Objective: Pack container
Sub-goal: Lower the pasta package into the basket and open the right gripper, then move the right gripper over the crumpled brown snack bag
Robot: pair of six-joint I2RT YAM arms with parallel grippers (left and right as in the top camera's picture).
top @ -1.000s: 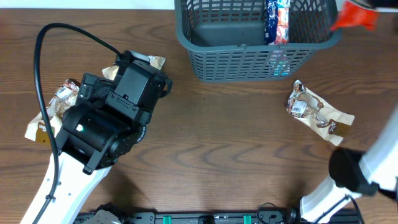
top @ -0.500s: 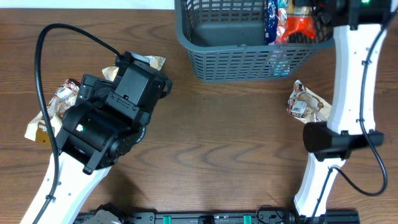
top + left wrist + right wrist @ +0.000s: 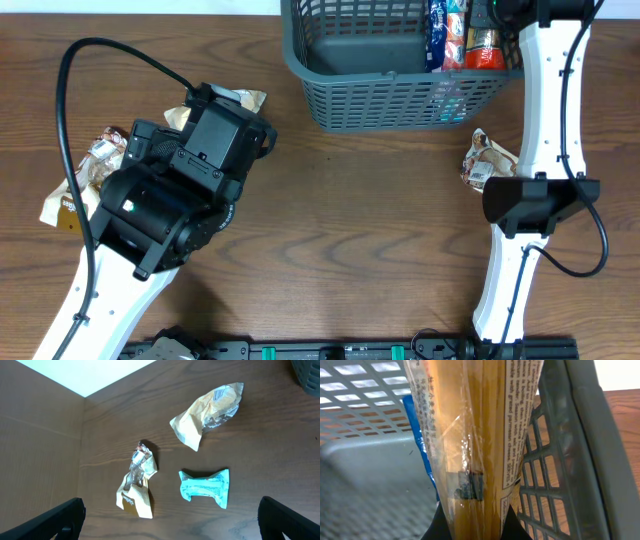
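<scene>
While right gripper (image 3: 470, 526) grips orange packet (image 3: 470, 425), container (image 3: 400, 100) holds blue packet (image 3: 438, 35).

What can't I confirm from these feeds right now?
Right end effector: the orange packet fills the right wrist view, so its closure is unclear.
Container far wall: cut off by overhead's top edge.
Turquoise packet: hidden under the left arm overhead.

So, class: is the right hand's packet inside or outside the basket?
Inside: the packet is within the basket, lattice walls around it.
</scene>
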